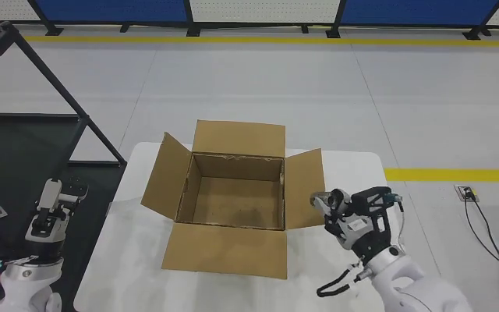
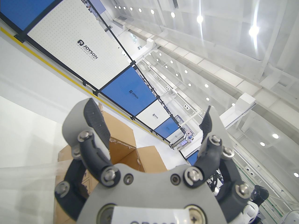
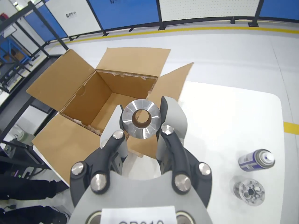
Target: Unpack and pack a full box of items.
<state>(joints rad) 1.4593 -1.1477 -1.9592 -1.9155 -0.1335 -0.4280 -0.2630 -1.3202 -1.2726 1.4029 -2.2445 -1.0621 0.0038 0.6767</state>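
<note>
Grey-and-black, my left pincer (image 2: 149, 113) hangs off the worktop's left edge, jaws spread wide and holding nothing. At the middle of the white worktop (image 1: 351, 168) stands the brown cardboard box (image 1: 226, 249), its four flaps splayed and its floor bare. Just beside its right flap, my right pincer (image 3: 141, 104) is clamped on a shiny steel ring with a central bore (image 3: 140, 131), held above the worktop. A blue spray can (image 3: 255, 159) and a holed metal hub (image 3: 250, 188) wait side by side on the worktop. I judge the smooth ring could slip, or clip that raised flap going in.
</note>
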